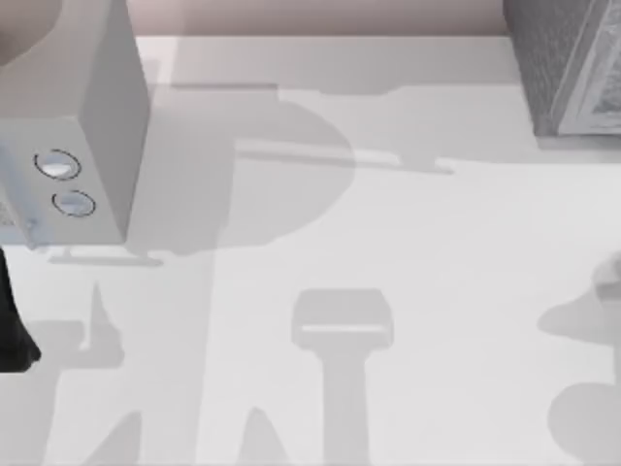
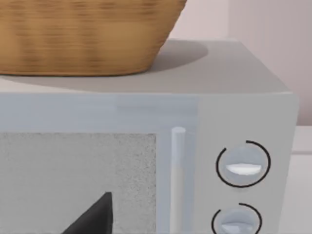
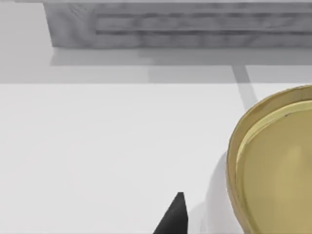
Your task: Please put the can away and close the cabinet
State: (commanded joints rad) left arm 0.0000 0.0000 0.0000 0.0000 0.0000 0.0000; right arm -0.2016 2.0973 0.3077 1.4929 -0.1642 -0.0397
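Over at the bench's left edge stands a grey microwave, two round knobs on its front panel facing the near side. From the left wrist view the same microwave is seen front-on, door handle upright beside the knobs, and a woven basket sits on its roof. A dark fingertip of the left end effector pokes up in front of the door glass; whether that end effector is wide or narrow, I cannot tell. In the top view a dark piece of the left arm shows at the bench's left edge, on the near side of the microwave.

At the far right corner sits the pale grey cabinet. The right wrist view looks across the bench toward the cabinet, which stands open above its grooved lower front. Near that camera is the can, gold-rimmed, standing on the bench well apart from the cabinet. One dark fingertip of the right end effector sits just beside the can; its spread I cannot tell either.
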